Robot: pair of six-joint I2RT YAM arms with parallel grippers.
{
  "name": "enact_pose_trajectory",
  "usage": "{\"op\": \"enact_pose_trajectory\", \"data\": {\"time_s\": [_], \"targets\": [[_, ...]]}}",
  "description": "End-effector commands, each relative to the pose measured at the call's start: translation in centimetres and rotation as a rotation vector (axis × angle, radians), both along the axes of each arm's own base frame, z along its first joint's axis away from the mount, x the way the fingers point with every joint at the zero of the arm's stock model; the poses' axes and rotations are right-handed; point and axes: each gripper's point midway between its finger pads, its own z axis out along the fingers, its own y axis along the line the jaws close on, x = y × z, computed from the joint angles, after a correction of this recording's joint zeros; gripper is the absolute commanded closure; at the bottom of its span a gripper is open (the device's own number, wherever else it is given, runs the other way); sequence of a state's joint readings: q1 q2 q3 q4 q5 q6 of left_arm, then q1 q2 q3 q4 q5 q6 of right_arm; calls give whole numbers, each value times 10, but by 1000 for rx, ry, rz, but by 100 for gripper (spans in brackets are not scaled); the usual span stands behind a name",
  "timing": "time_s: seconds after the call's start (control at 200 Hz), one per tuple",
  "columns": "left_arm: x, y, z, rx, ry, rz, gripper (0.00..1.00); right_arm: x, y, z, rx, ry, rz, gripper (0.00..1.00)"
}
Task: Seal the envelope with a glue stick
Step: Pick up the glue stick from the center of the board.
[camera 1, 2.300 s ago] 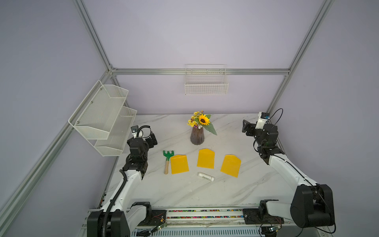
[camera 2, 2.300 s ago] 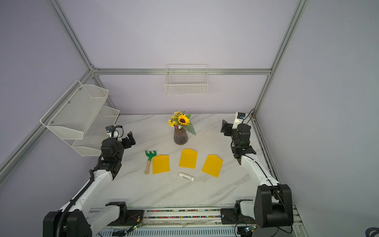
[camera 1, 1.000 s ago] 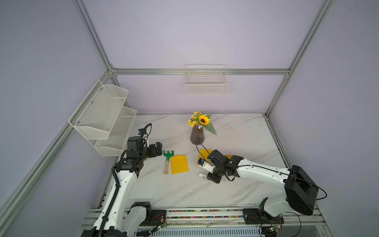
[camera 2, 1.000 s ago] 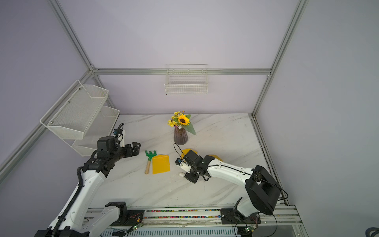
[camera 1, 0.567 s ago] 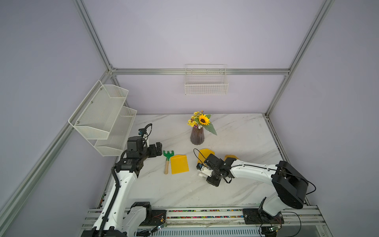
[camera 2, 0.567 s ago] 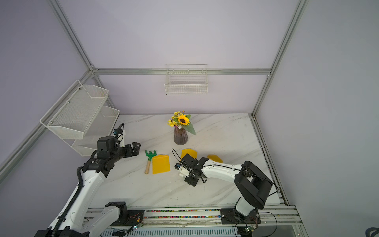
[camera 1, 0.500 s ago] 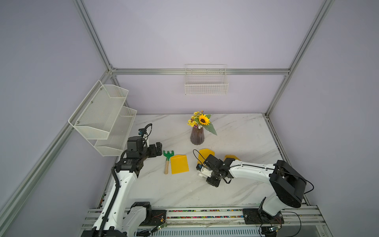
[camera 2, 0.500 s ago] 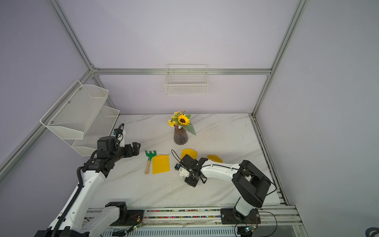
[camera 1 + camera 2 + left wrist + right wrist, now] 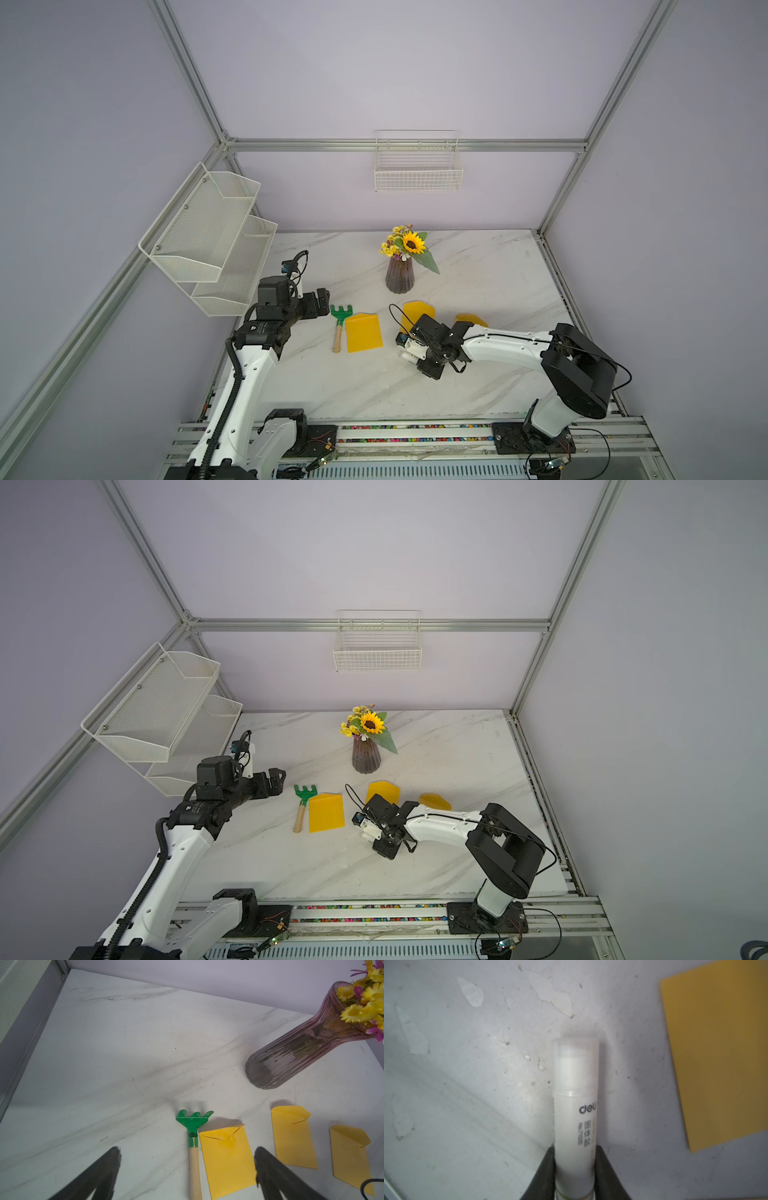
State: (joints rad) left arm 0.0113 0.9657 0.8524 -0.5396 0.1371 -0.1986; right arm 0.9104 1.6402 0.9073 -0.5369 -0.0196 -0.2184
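The right gripper (image 9: 575,1154) has just squeezed onto the glue stick (image 9: 575,1109). A moment ago its two black fingers (image 9: 546,1172) were still a bit apart around the white tube. Now they press on both sides of it, at the end away from the cap (image 9: 575,1064). A little before that, this arm was folded up far off at 3 o'clock, and the glue stick lay all alone.

The glue stick looks like it is still lying flat on the marble surface (image 9: 353,386), at about 6 o'clock from the middle yellow envelope (image 9: 417,309). From above I can only see a small white bit of it poking out under the gripper. So it is grabbed but not picked up yet.

The left gripper (image 9: 322,300) is spread wide and holds nothing, same as before. It waits at 9 o'clock from the green toy rake (image 9: 340,320), which lies just beside the nearest yellow envelope (image 9: 363,332).

I think the grabbing part is done now. The cap is still on, so it must come off before any glue can go on a flap. The empty gripper could maybe help with that.
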Motion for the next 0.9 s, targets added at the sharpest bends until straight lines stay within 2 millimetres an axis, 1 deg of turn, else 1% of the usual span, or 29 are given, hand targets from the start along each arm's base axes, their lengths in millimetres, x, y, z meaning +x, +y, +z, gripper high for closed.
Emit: {"op": "enact_pose_trajectory", "data": {"time_s": [0.0,0.09,0.185,0.22,0.24,0.255,0.275,0.385,0.505,0.6,0.63,0.695,0.79,0.895], "targets": [[1,-9,15,-29,-63,-51,0,1,-2,8,8,-28,-4,83],[-1,-24,22,-71,-99,-111,1,3,4,27,69,-66,-1,87],[-6,-45,37,-133,-153,-209,3,7,10,60,165,-135,0,88],[-10,-56,46,-159,-172,-264,6,9,13,75,210,-166,1,88],[-12,-62,52,-172,-181,-291,7,9,13,79,224,-176,3,88],[-14,-66,56,-180,-188,-310,7,9,14,90,253,-195,6,88],[-17,-71,61,-187,-197,-332,8,8,15,99,278,-212,10,88],[-33,-97,96,-235,-237,-464,13,2,17,137,380,-263,45,87],[-59,-125,131,-284,-279,-614,13,-6,19,177,489,-298,74,83],[-80,-146,153,-352,-296,-739,13,-16,21,206,574,-318,107,84],[-86,-152,158,-369,-296,-777,13,-20,22,212,597,-315,122,86],[-100,-162,167,-406,-294,-864,14,-25,23,223,627,-313,143,86],[-115,-175,176,-434,-291,-963,18,-30,23,227,613,-287,167,94],[-129,-185,179,-420,-292,-1051,18,-38,28,233,636,-249,200,98]]}}
